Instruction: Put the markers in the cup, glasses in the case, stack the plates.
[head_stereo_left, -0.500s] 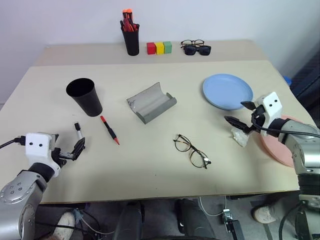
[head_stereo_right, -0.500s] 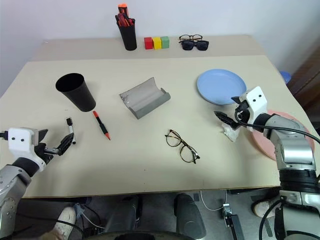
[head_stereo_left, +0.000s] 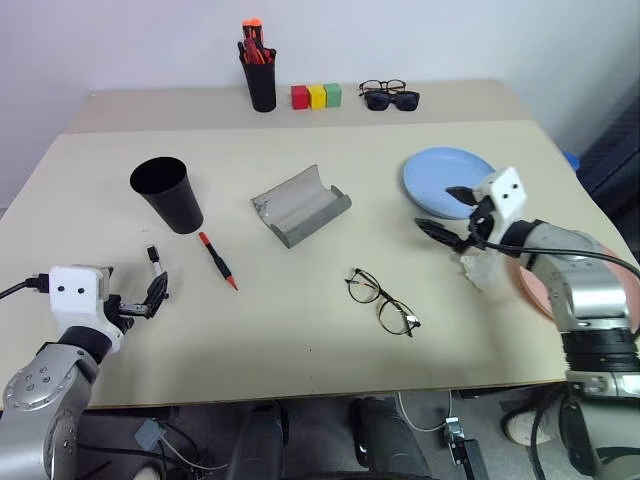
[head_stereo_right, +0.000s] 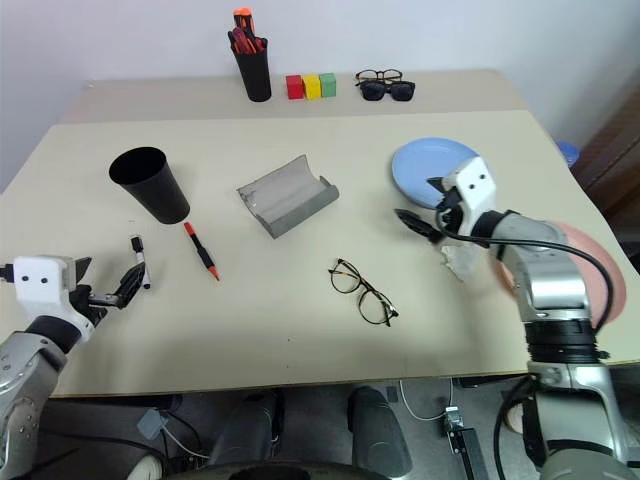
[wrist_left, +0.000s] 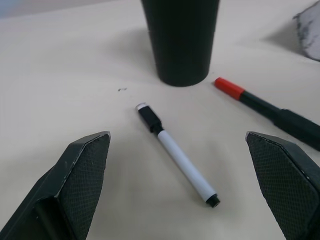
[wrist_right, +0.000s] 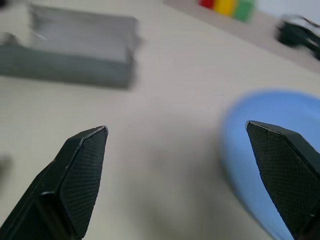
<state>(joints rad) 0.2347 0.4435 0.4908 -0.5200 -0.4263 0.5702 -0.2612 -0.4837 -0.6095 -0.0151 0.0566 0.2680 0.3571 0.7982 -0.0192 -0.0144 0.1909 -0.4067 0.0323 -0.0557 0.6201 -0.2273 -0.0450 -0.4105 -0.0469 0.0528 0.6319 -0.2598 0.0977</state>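
A black cup (head_stereo_left: 167, 193) stands at the left of the table. A black marker with red ends (head_stereo_left: 217, 259) and a shorter black-and-white marker (head_stereo_left: 156, 262) lie just in front of it. My left gripper (head_stereo_left: 150, 297) hovers open, its fingers astride the near end of the white marker (wrist_left: 177, 159). The grey case (head_stereo_left: 301, 205) lies open mid-table, and the wire-frame glasses (head_stereo_left: 383, 301) rest nearer me. My right gripper (head_stereo_left: 440, 208) is open and empty at the near-left rim of the blue plate (head_stereo_left: 450, 182). My right arm partly hides the pink plate (head_stereo_right: 612, 285).
A crumpled white scrap (head_stereo_left: 478, 270) lies below my right gripper. On the rear table stand a black pen holder (head_stereo_left: 261, 72) with red and orange pens, three coloured blocks (head_stereo_left: 317, 96), and sunglasses beside another pair of spectacles (head_stereo_left: 391, 96).
My right gripper has swung left and away from me, from beside the pink plate to the blue plate's near rim. The left gripper has stayed put.
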